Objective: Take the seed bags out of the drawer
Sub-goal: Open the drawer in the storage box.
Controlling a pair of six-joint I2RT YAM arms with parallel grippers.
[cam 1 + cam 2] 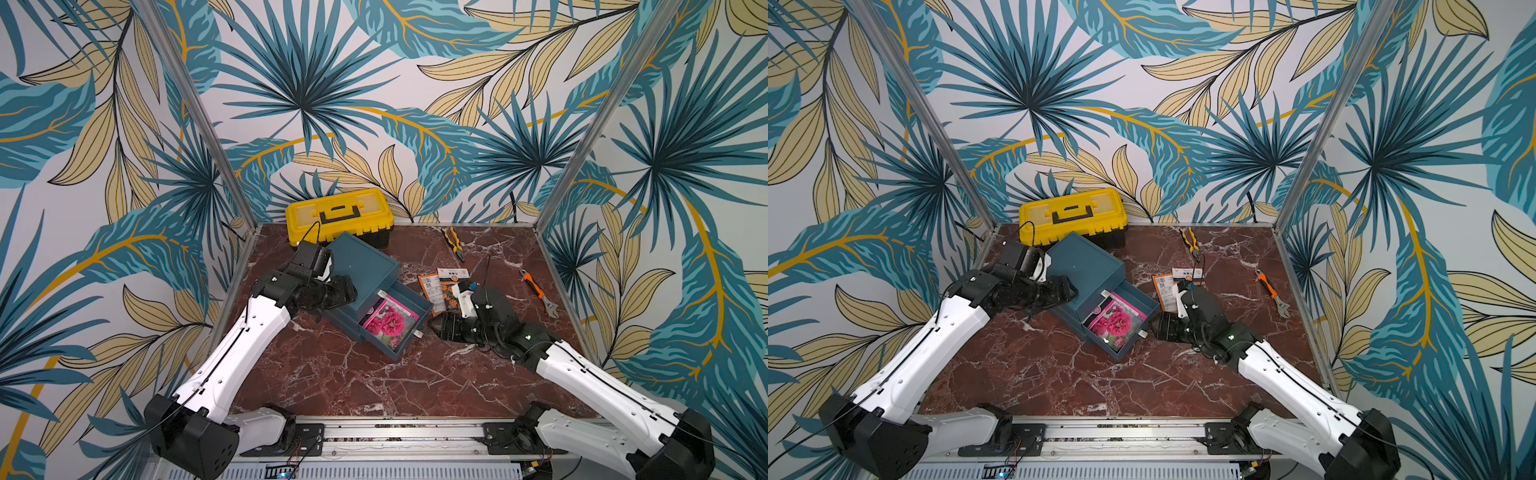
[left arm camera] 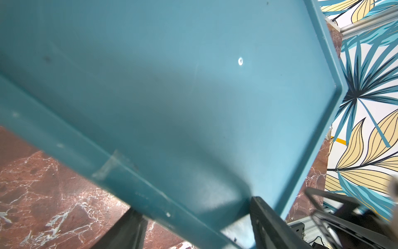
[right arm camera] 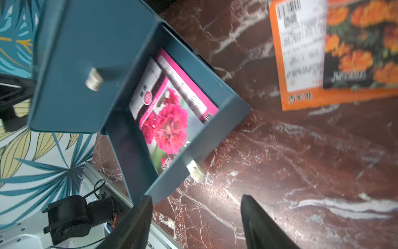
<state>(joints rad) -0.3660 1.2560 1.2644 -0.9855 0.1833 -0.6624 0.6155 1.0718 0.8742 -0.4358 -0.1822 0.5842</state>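
Observation:
A teal cabinet stands mid-table with its lower drawer pulled out. Magenta seed bags with pink flower photos lie stacked inside; the right wrist view shows two of these magenta seed bags. Orange seed bags lie overlapping on the table right of the cabinet. My left gripper clamps the cabinet's left side, one finger on the teal top and the other under the rim. My right gripper hangs open and empty over bare marble beside the drawer's front corner.
A yellow toolbox sits against the back wall behind the cabinet. Yellow-handled pliers lie at the back. An orange-handled wrench lies near the right wall. Metal frame posts mark the table's corners.

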